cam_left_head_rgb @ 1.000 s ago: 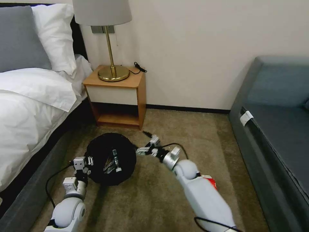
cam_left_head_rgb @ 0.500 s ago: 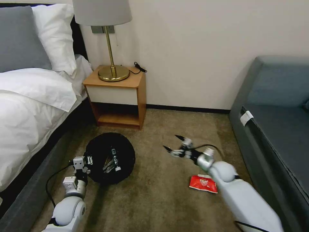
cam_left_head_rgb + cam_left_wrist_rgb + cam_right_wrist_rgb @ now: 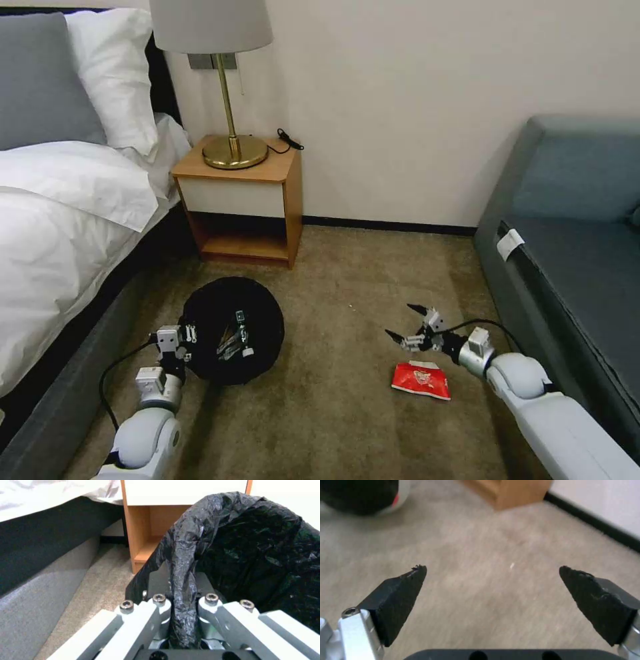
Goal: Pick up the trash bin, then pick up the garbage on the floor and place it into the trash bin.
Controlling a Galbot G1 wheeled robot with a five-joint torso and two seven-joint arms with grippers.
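The left gripper (image 3: pixel 182 610) has its jaws clamped on the trash bin (image 3: pixel 230 330) rim; the right gripper (image 3: pixel 408 324), jaws wide, hovers near the red packet (image 3: pixel 421 380).

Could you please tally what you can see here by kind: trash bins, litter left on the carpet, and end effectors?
Trash bins: 1, the trash bin, gripped at its rim by the left end effector.
Litter on the carpet: 1, the red snack packet.
End effectors: 2, left and the open right end effector.
Total: 4.
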